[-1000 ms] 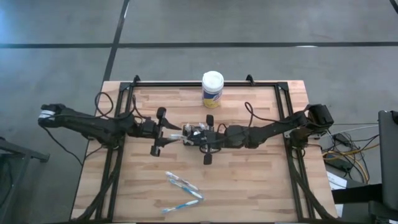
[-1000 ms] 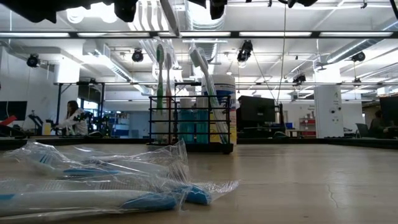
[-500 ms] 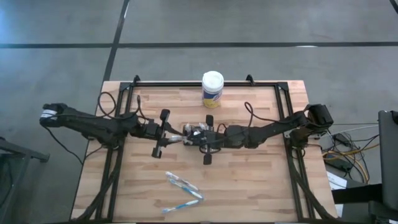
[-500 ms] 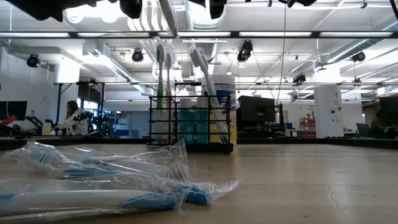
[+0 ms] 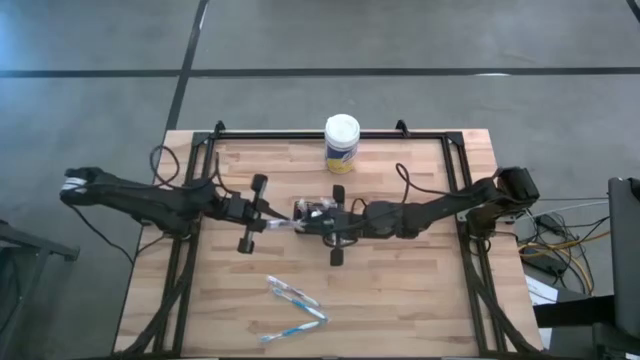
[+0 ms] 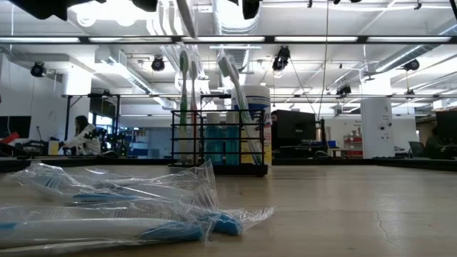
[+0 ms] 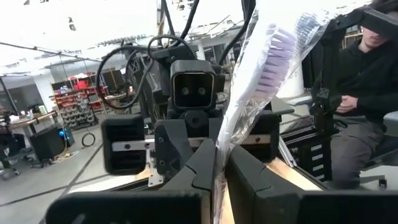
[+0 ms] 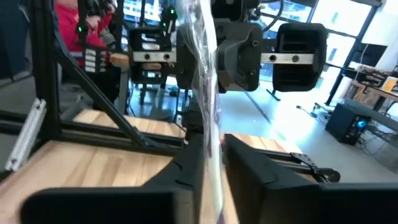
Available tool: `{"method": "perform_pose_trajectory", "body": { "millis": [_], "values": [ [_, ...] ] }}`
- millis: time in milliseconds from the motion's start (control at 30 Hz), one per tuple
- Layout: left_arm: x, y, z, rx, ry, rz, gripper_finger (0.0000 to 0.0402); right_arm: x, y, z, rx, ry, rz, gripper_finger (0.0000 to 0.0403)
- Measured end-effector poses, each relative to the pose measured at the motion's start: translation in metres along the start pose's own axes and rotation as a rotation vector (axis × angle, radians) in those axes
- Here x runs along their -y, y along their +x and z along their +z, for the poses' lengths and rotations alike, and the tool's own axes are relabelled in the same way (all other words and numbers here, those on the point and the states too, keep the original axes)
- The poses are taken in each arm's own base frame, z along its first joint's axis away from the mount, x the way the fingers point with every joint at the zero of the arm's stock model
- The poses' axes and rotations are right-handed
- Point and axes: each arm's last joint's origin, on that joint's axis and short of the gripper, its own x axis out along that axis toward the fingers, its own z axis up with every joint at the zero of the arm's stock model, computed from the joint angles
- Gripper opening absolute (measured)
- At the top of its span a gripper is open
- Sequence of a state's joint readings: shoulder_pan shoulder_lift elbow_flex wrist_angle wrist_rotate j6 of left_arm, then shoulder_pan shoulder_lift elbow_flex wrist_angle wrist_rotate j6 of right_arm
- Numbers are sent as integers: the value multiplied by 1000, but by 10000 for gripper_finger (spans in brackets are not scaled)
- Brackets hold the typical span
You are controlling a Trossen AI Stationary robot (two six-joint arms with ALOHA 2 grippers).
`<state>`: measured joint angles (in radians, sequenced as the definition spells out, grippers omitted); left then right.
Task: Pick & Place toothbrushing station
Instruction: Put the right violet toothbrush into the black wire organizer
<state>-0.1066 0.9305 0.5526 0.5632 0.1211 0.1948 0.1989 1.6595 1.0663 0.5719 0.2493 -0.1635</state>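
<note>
The toothbrushing station point(image 6: 218, 146), a black slotted caddy with upright toothbrushes in it, stands on the table's middle. In the high view my right arm mostly hides it. Above it a toothbrush in a clear wrapper point(image 7: 261, 81) spans between my two grippers, which face each other. My left gripper point(image 5: 266, 224) is shut on it. My right gripper point(image 5: 300, 216) has its fingers narrowly apart with the wrapper point(image 8: 208, 124) between them. The low view shows the wrapped brush point(image 6: 191, 18) at the picture's top. My left gripper pinches the wrapped toothbrush point(image 7: 219, 171) between its two fingers, coming level from the table's left. The bristle end point(image 7: 273, 62) rises back over my left gripper, and the handle end points toward my right gripper. The brush is clear of the table. My right gripper has the wrapper lying against one finger point(image 8: 189, 165). Whether the other finger point(image 8: 249, 165) touches it I cannot tell. Its fingers come level from the table's right.
A white-lidded, yellow-labelled canister point(image 5: 342, 143) stands at the far edge. Several wrapped toothbrushes point(image 5: 295, 310) lie near the front edge, large in the low view point(image 6: 107, 210). A black frame point(image 5: 455, 150) borders the table. A seated person point(image 7: 367, 93) is beyond it.
My left gripper has gone a little toward the table's right, up to the wrapped toothbrush, and has shut on it, then eased back left. The brush stays in the air between the two grippers. The station has not moved.
</note>
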Motion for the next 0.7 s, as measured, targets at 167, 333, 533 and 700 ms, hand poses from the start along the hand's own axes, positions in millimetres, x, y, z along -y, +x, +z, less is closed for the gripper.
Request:
{"method": "perform_pose_trajectory", "body": {
  "millis": [167,333,533,700],
  "values": [
    [1,-23,10,-60,23,-10,21,3,-8,8,-28,29,5,122],
    [1,-57,18,-150,12,49,21,10,-31,17,-109,-21,17,132],
    [4,-96,24,-99,-23,89,21,34,-88,35,-8,8,52,57],
    [9,-124,7,-30,-63,164,21,42,-143,33,107,69,67,13]
  ]
}}
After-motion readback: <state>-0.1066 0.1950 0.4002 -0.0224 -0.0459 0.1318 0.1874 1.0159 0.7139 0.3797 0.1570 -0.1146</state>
